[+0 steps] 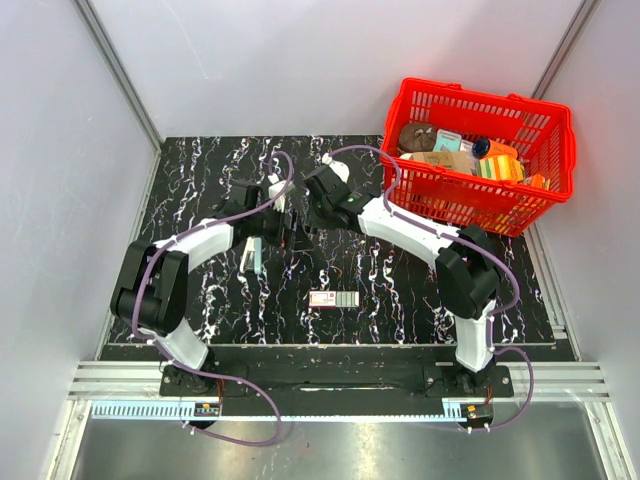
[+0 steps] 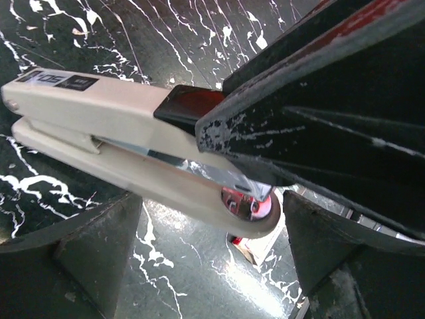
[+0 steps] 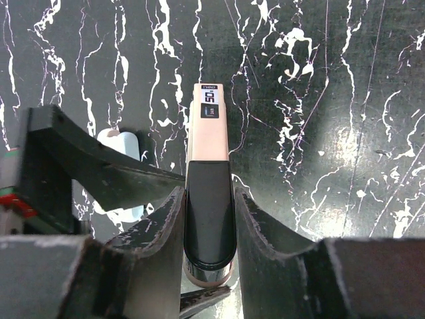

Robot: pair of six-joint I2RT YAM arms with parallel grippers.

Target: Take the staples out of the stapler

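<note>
Right wrist, right fingers (image 3: 166, 229) clamping stapler (image 3: 209, 129), left fingers (image 2: 99, 256) apart

White-and-black arms (image 1: 205, 238), purple cables (image 1: 240, 441)

the stapler (image 3: 208, 143) was cream with a glossy black end cap and a small black label. the table top (image 1: 200, 180) under the stapler was black with white marble veins. right of the stapler, the basket (image 1: 470, 205) was red.
</note>
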